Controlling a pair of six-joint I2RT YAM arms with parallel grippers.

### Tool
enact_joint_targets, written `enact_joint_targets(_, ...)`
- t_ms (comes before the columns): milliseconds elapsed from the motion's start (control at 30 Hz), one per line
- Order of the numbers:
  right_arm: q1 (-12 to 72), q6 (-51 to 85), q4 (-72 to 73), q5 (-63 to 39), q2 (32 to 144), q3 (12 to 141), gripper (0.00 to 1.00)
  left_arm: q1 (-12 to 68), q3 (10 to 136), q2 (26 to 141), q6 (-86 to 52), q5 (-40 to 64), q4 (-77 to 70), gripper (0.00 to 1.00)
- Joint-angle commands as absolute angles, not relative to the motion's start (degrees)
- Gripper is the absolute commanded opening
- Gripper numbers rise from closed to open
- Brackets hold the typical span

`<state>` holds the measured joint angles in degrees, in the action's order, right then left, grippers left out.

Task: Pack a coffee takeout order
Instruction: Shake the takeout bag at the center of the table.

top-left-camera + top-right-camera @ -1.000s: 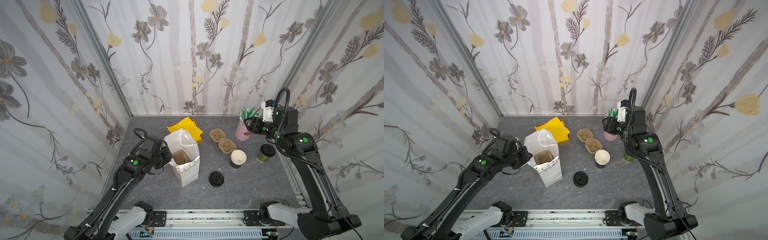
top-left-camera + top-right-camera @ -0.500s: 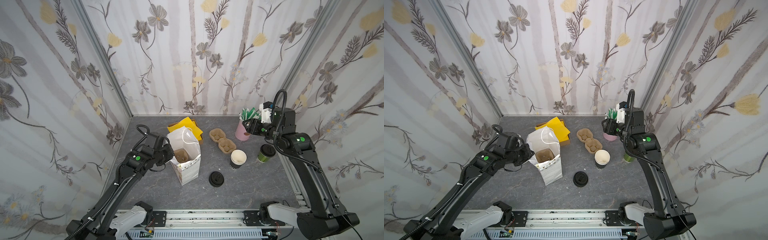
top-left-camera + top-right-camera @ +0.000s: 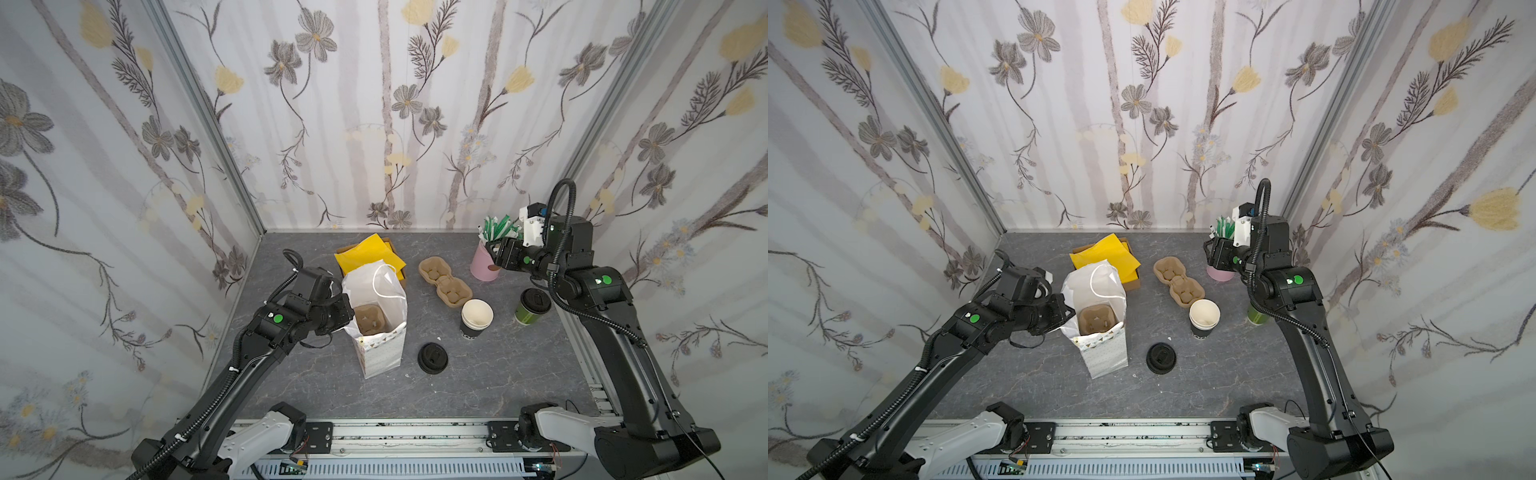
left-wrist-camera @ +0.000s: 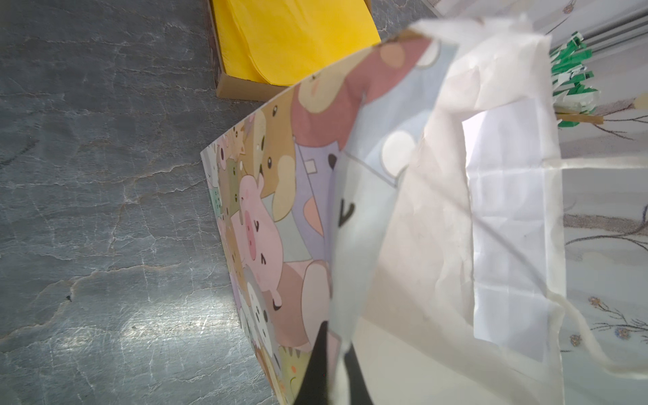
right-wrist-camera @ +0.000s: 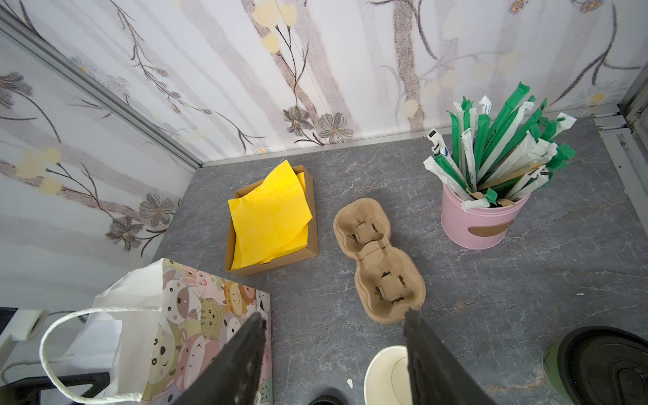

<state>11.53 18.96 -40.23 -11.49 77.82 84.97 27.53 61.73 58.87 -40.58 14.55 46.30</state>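
A paper bag point(image 3: 380, 332) printed with cartoon animals stands open left of centre, with a brown cup carrier point(image 3: 371, 320) inside. My left gripper point(image 3: 347, 311) is shut on the bag's left rim; in the left wrist view its fingers point(image 4: 317, 364) pinch the paper edge. The green cup with a black lid point(image 3: 532, 307) stands at the right, below my right arm. Yellow napkins point(image 3: 372, 253) lie in a shallow cardboard box behind the bag. My right gripper point(image 3: 496, 259) hangs open and holds nothing, in the air beside the pink bucket; in its wrist view the gripper point(image 5: 335, 315) frames table and a cup's rim.
A second brown cup carrier point(image 3: 442, 282) lies on the table behind the stacked black cups with cream insides point(image 3: 476, 318). A loose black lid point(image 3: 432, 357) lies to the right of the bag. A pink bucket point(image 3: 482, 266) of wrapped stirrers stands at the back right. Walls close three sides.
The left gripper keeps hold of the bag rim and has shifted only slightly. The right gripper has drifted a little down and leftward, still open.
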Motion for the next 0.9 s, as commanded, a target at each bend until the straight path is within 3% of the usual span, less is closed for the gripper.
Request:
enact_joint_targets(0, 11.5, 18.0, -39.0, -10.5, 77.7, 85.2, 0.63, 27.5, 60.8, 59.2, -37.6, 16.9, 46.0, 0.0)
enact_joint_targets(400, 7.6, 22.3, -43.9, -6.5, 78.0, 82.7, 0.63, 27.5, 64.0, 58.6, -35.1, 9.4, 45.9, 0.0)
enact_joint_targets(633, -4.7, 18.3, -46.5, -3.0, 79.5, 76.8, 0.64, 27.5, 63.3, 60.5, -30.6, 17.8, 45.9, 0.0)
enact_joint_targets(867, -10.0, 15.0, -43.2, 1.8, 81.6, 73.0, 0.66, 27.5, 61.4, 59.0, -27.5, 23.6, 45.9, 0.0)
